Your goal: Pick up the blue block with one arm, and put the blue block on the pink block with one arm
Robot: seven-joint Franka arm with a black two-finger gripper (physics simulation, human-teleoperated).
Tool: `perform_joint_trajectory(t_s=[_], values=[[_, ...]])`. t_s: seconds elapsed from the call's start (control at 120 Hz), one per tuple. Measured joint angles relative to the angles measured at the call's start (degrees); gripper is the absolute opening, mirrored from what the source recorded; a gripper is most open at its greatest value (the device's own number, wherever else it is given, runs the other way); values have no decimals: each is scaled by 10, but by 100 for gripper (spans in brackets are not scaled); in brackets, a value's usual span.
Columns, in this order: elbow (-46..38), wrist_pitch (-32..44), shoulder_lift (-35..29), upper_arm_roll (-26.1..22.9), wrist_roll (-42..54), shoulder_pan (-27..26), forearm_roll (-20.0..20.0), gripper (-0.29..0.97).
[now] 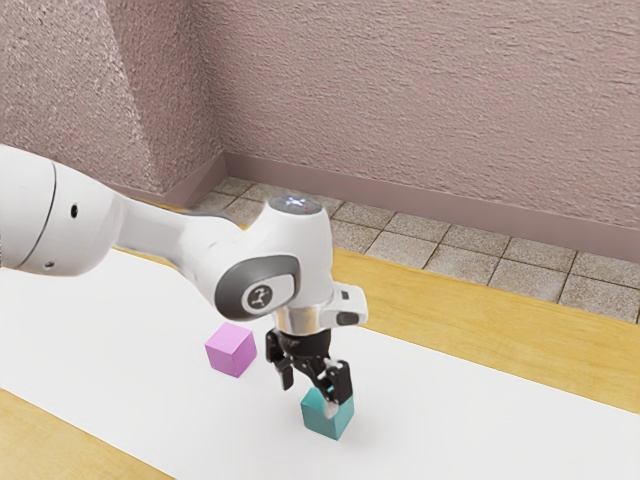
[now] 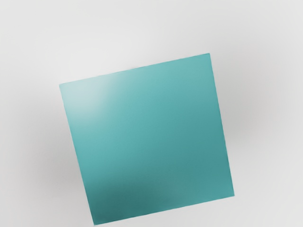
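Destination first: pink block (image 1: 231, 350) sits mid-desk (image 1: 120, 390), well in from the edges. To its right in the exterior view, pincer (image 1: 311, 392) hangs open over blue block (image 1: 328, 418), fingers straddling its top, nothing gripped. Blue block rests flat on the desk, nearer the front edge than pink. Wrist view has it skewed against my hand. I'd turn the wrist square, drop lower, then clamp flat faces, not corners.

text: none readable | arm joint cap (image 1: 260, 295): small white emblem, no letters
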Motion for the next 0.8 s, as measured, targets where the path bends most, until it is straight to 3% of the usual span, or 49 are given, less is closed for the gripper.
perform_joint_trajectory(t_s=[0.333, 0.8], values=[[42, 19, 55, 18, -50, 1, 26, 68], [42, 24, 74, 19, -96, -20, 39, 66]])
